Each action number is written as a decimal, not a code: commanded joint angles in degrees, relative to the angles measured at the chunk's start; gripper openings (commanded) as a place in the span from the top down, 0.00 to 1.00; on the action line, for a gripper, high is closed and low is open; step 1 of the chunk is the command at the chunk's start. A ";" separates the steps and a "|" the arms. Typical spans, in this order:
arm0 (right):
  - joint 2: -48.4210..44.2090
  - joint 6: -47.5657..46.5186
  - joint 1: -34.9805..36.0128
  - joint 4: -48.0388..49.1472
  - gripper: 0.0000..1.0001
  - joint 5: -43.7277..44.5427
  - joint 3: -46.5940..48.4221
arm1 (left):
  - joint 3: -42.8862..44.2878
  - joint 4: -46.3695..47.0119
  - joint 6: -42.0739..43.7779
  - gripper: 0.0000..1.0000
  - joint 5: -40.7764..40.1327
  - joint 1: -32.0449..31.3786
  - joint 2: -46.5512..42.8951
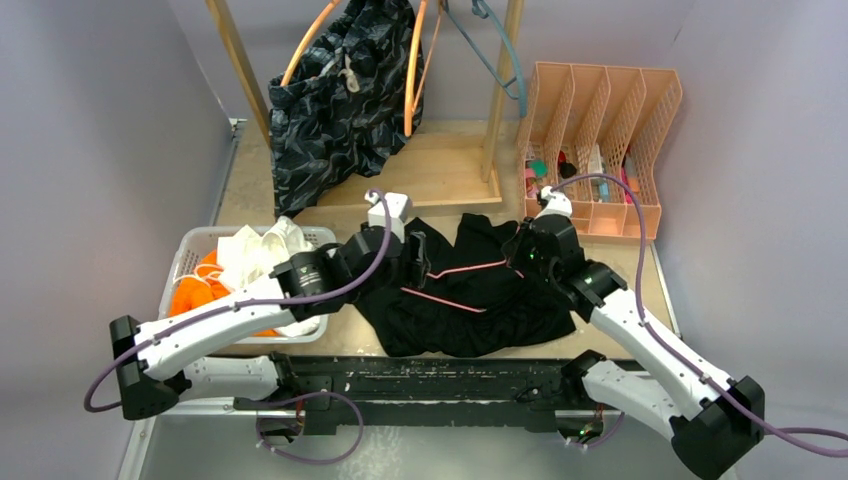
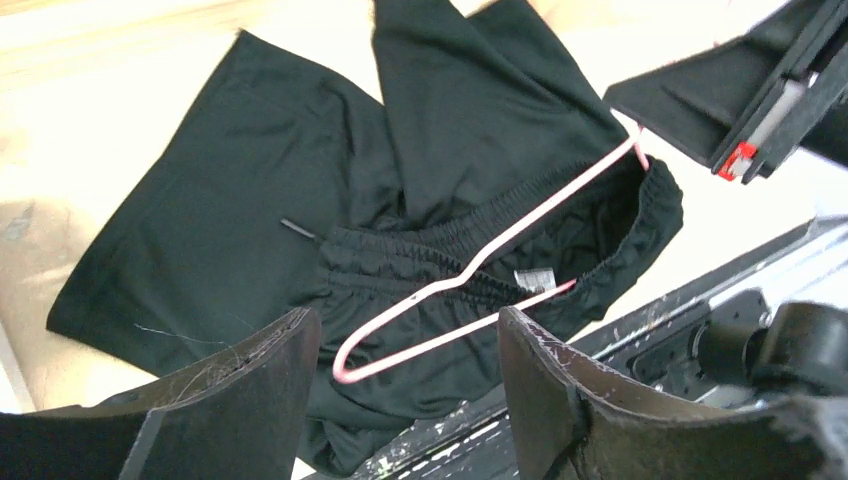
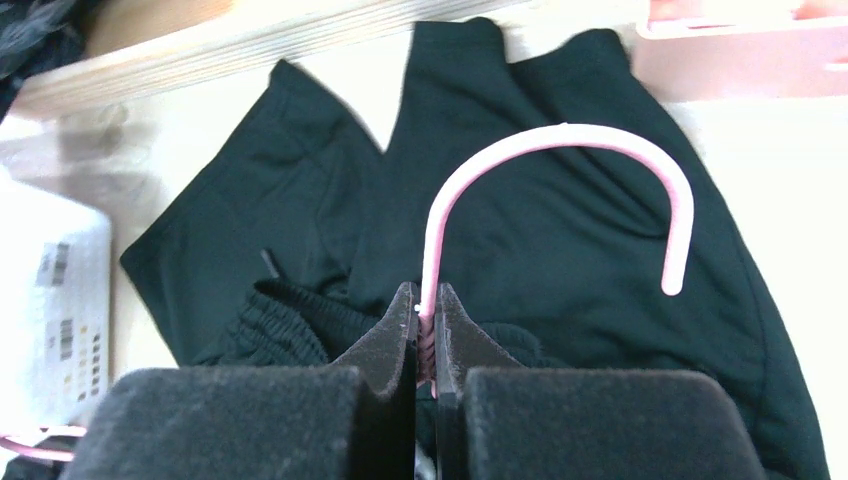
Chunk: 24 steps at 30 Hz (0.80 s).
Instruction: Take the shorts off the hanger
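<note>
The black shorts [image 1: 470, 300] lie flat on the table with a pink hanger [image 1: 445, 300] at their waist. In the left wrist view the hanger's [image 2: 480, 262] rounded end lies bare on top of the fabric, while its other end sits inside the elastic waistband of the shorts [image 2: 250, 180]. My left gripper [image 2: 405, 318] hovers open over that bare end with nothing between its fingers. My right gripper [image 3: 427, 300] is shut on the hanger's twisted neck, just below the hook [image 3: 560, 135], above the shorts [image 3: 560, 260].
A white basket [image 1: 190, 250] at the left holds orange shorts [image 1: 195, 290] and white shorts [image 1: 255, 255]. Camo shorts [image 1: 340, 100] hang on an orange hanger [image 1: 412, 70] from the wooden rack [image 1: 500, 90]. A peach organizer [image 1: 600, 150] stands at the back right.
</note>
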 commanded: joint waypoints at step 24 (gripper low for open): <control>-1.79 -9.93 -0.22 14.49 1.00 -16.72 -1.49 | -8.47 7.98 4.90 0.38 39.10 3.18 4.61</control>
